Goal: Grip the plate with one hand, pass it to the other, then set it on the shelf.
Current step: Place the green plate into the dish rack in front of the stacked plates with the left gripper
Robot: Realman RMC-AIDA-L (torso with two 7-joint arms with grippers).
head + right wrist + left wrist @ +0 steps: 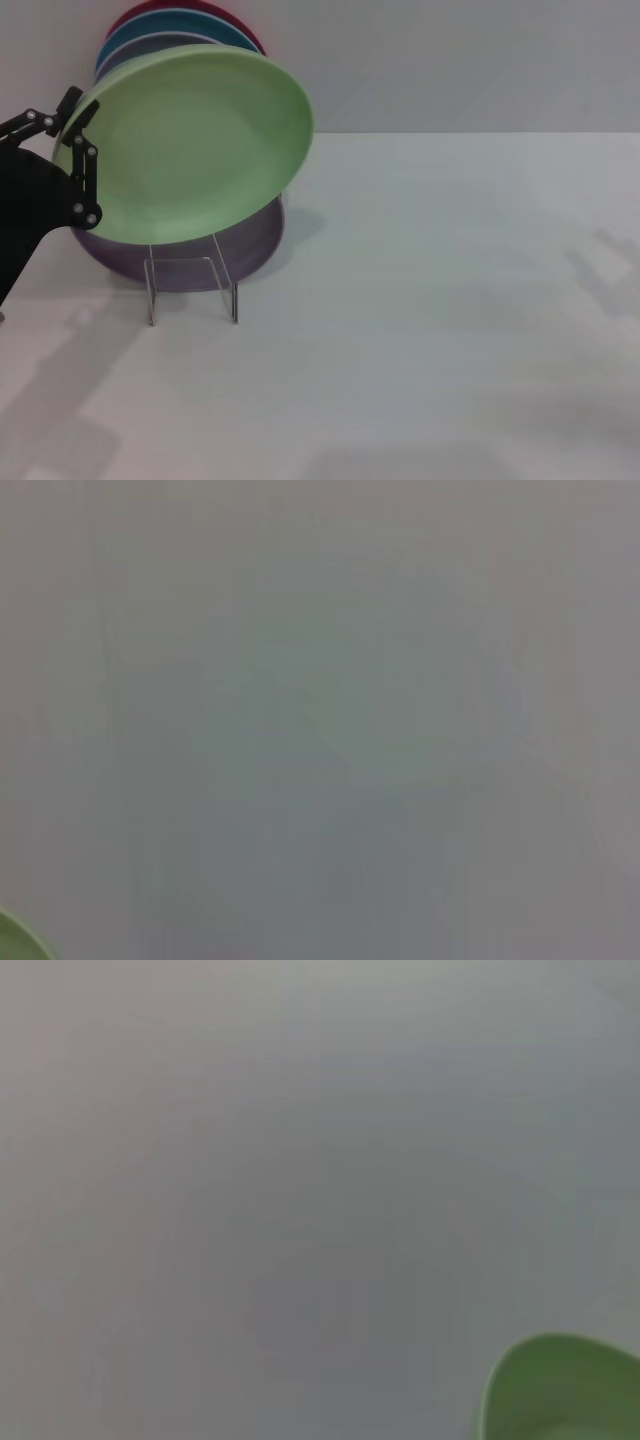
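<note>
Currently the plate point(195, 140), pastel light green, is sitting tilted at the far left of the white table point(430, 330) in the head view, concave face turned toward the cam, lower edge overlapping the top of the shelf point(192, 285). The shelf is a small metal wire rack w/ a bent U-shaped front bracket, much narrower than the plate. Whether the plate's edge is actually resting in the rack or hanging just above it: can't tell.

The left gripper point(68, 150) is coming in from the left frame edge, black, jointed, screw-studded. Its fingers point(88, 185) are lying along the plate's left rim, one over the front face; they are looking closed on the rim, holding the plate.

Behind the light-green plate a lilac plate point(250, 245) is showing low down, touching or nearly touching the rack area. Above it the rims of a blue plate point(150, 32) and a red plate point(150, 10) are peeking out, all stacked leaning toward the wall.

Left wrist view: only a curved piece of the plate point(565, 1390) against plain grey. Right wrist view: a sliver of the plate point(15, 942) at one corner, rest plain grey.

The right gripper is not appearing in any view.
</note>
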